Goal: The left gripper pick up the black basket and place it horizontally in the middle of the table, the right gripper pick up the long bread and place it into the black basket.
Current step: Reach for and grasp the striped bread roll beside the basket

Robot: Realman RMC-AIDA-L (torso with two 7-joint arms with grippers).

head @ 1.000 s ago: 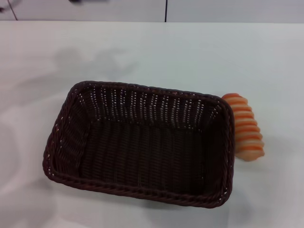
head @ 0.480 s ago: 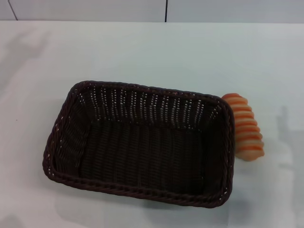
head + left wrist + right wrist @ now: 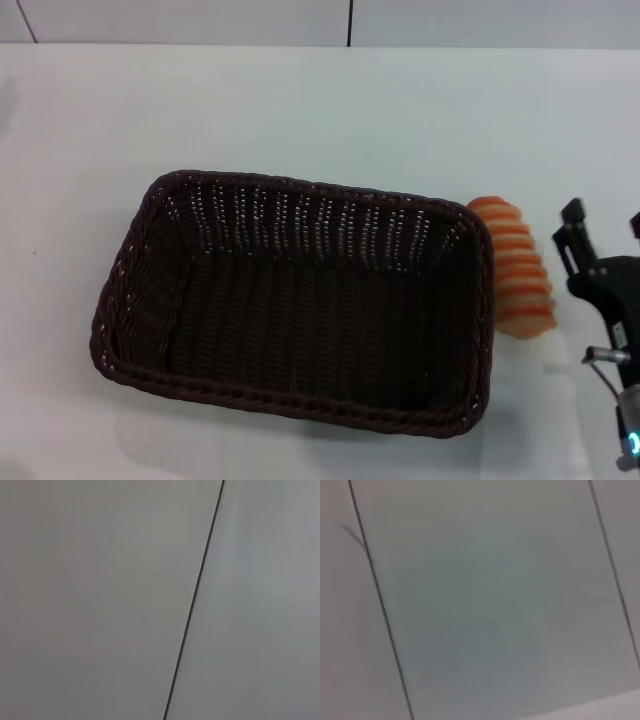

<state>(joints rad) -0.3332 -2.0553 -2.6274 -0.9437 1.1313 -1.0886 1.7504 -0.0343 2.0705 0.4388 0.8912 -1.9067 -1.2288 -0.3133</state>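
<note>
right end effector (image 3: pixel 603 222) sits at the right edge of the head view, just right of the long bread (image 3: pixel 515 267) and apart from it: black, angular, bolted body, two fingers pointing away from the robot with a wide gap between them, nothing held. below it a silver cylindrical wrist with a small blue light. one finger is cut off by the frame edge. long bread is an oblong roll, pale tan with raised orange-brown ridges banding across it, lying on the tabletop (image 3: pixel 300 110) outside the basket, tight against the basket's right short side; cannot tell whether they touch. black basket (image 3: pixel 170 300) is a large rectangular wicker piece, dark brown-black, tight weave on the flat floor, openwork sloping walls with light showing through the far wall, braided rope-like rim. it sits upright near the tabletop's middle, long side running left-right, slightly skewed, inside bare. tabletop is plain, flat, matte white. left end effector is not visible in any view; left wrist view shows only flat grey panels split by a thin dark seam (image 3: pixel 192 600). right wrist view shows similar grey panels with two dark seams.
</note>
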